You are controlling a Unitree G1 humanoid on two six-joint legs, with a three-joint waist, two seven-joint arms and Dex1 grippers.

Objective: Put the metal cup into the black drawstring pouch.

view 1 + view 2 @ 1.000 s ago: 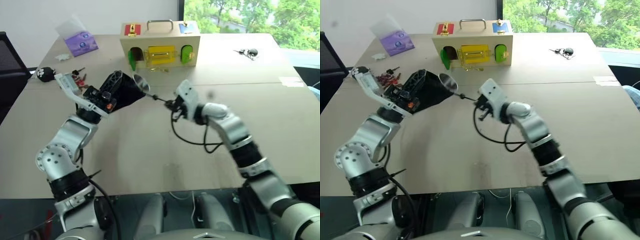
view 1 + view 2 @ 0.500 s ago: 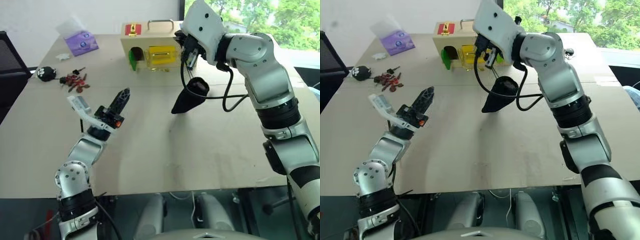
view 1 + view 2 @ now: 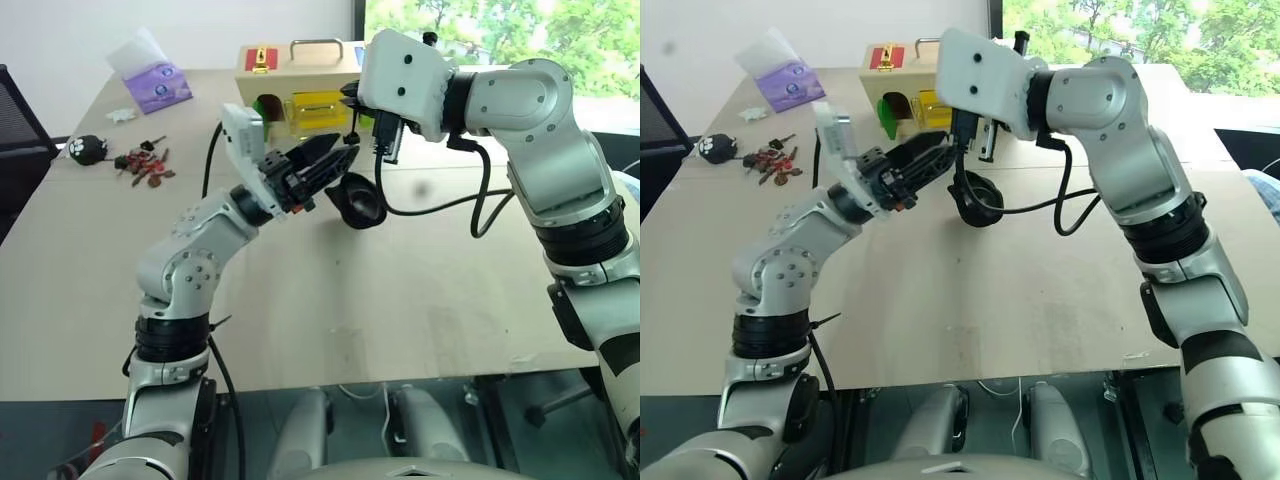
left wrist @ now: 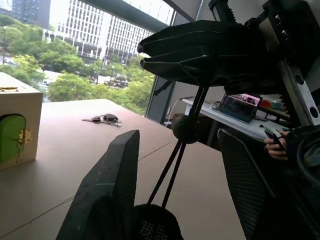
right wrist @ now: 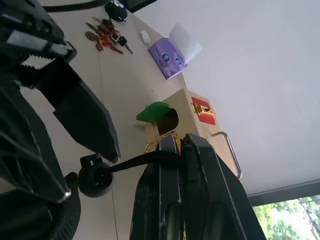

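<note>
- Hanging from the right gripper, the pouch now dangles above the table by its cord, pinched between fully closed fingers
- A second ago the pouch sat on the left gripper with the cup rim showing at its mouth; the left has since let go, swung right, and stands half open and empty, its fingers either side of the cord
- The cup is probably inside the hanging pouch, though its mouth looks dark
- Near the far edge stands a wooden box; keys lie far left
- Judged nearly done: the mouth still wants drawing shut
</note>
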